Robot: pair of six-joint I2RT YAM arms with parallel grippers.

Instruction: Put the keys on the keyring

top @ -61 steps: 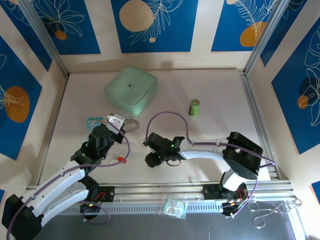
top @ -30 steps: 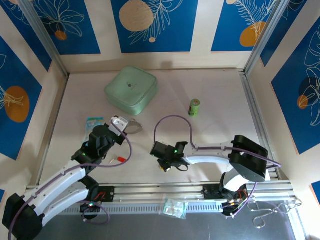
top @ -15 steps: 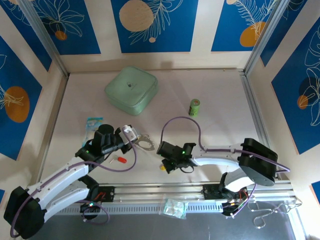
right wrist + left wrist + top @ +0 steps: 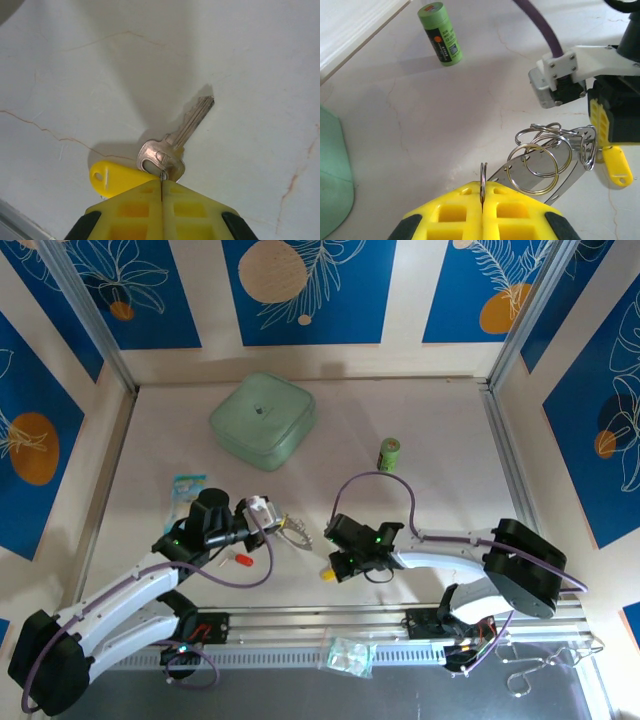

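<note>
With left fingers (image 4: pixel 452 202) pinched shut on one loop of the silver metal split-ring keyring (image 4: pixel 540 161) and right fingers (image 4: pixel 132 202) clamped shut on the yellow-tagged silver key (image 4: pixel 189 126) just beside it, line up key hole squarely with the ring's split.

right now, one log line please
left gripper: shut on keyring | right gripper: shut on yellow key | red key: loose on table
</note>
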